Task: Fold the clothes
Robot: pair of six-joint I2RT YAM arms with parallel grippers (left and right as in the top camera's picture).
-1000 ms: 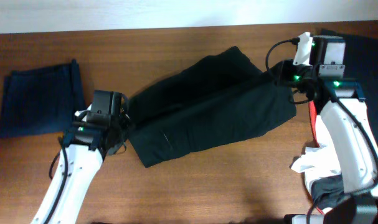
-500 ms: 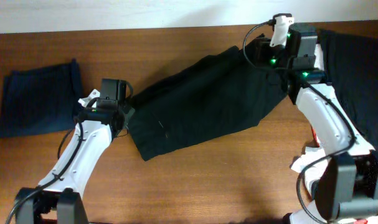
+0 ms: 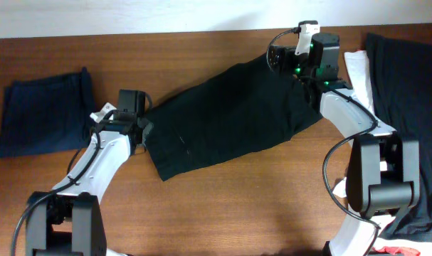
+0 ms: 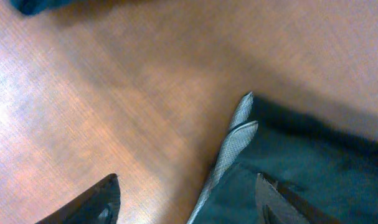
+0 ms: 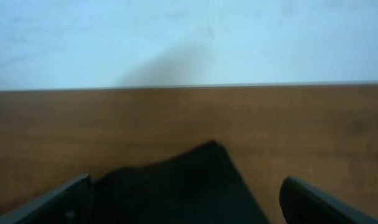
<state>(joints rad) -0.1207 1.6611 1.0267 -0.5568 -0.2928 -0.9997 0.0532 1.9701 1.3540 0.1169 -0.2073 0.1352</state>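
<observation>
The black two-legged garment (image 3: 230, 117) lies folded and flat across the middle of the table. My left gripper (image 3: 142, 132) stands at its left edge, open. In the left wrist view the fingers (image 4: 96, 200) spread wide, and the garment's corner with a grey inner hem (image 4: 235, 143) lies between them, loose. My right gripper (image 3: 274, 61) hovers over the garment's far right corner, open. In the right wrist view that black corner (image 5: 182, 180) lies below the spread gripper (image 5: 185, 202), with nothing gripped.
A folded navy garment (image 3: 45, 117) rests at the far left. A large black garment (image 3: 408, 107) and a white one (image 3: 358, 71) lie at the right, with a bit of red (image 3: 408, 250) at the bottom right. The table's far edge meets a pale wall (image 5: 189, 37).
Both grippers were shut on the black garment and have opened. The right arm carried its end left and toward the far edge, then let go; the garment now lies flatter.
</observation>
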